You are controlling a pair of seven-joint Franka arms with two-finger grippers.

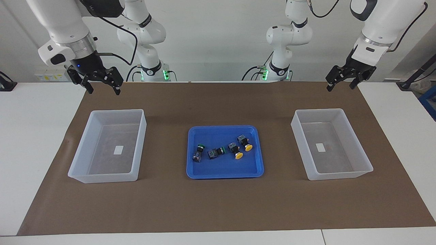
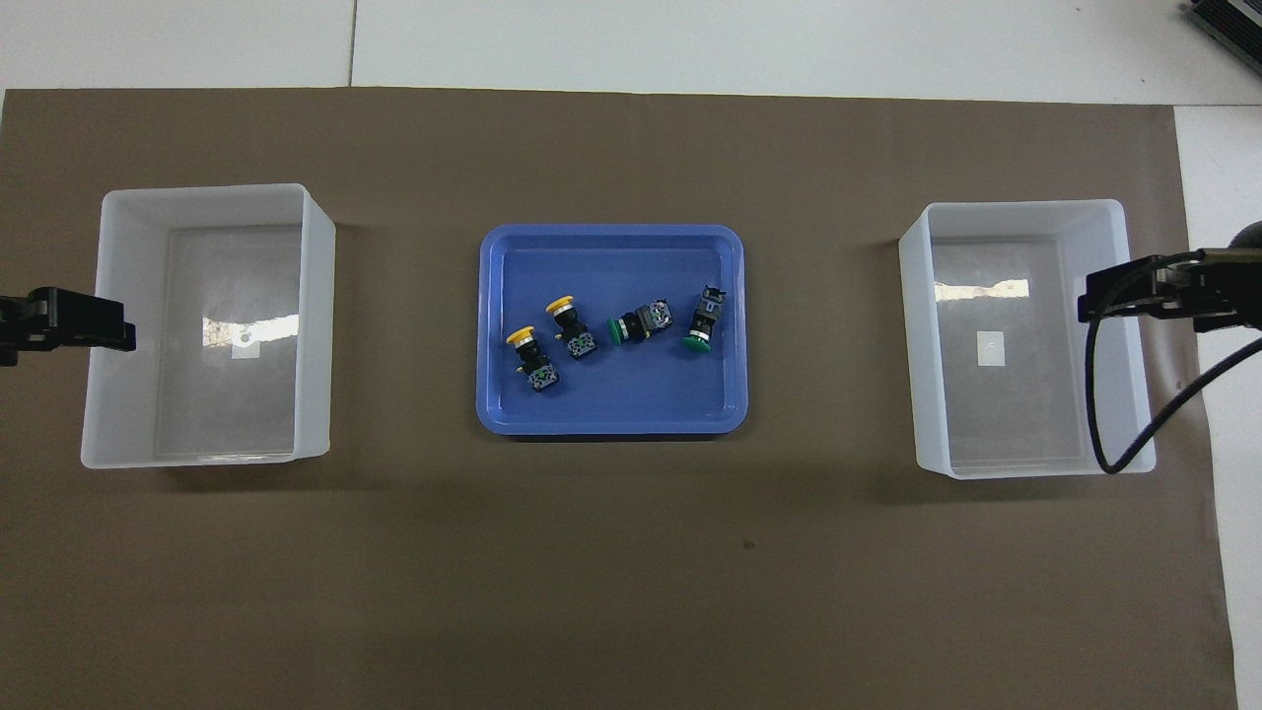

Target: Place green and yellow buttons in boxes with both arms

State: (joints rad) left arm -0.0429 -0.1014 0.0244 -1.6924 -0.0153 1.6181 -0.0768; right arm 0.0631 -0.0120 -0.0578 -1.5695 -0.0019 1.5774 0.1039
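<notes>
Four buttons lie on their sides in the blue tray (image 1: pixel 224 173) at the middle of the mat. Two have green caps (image 1: pixel 199 151) (image 1: pixel 217 152) and two have yellow caps (image 1: pixel 235 151) (image 1: pixel 245 143). The overhead view shows the same green pair (image 2: pixel 702 318) (image 2: pixel 639 323) and yellow pair (image 2: pixel 570 325) (image 2: pixel 532 357). One box (image 1: pixel 102 177) (image 2: pixel 1025 463) stands toward the right arm's end, the other box (image 1: pixel 340 174) (image 2: pixel 197 456) toward the left arm's end. Each holds only its label. My right gripper (image 1: pixel 103 89) (image 2: pixel 1124 291) and left gripper (image 1: pixel 341 86) (image 2: pixel 99 320) hang open and empty, high up by their own boxes.
A brown mat (image 1: pixel 218 204) covers most of the white table (image 1: pixel 34 136). The tray (image 2: pixel 611 424) lies midway between the two boxes. A black cable (image 2: pixel 1114 444) loops down from the right arm over its box.
</notes>
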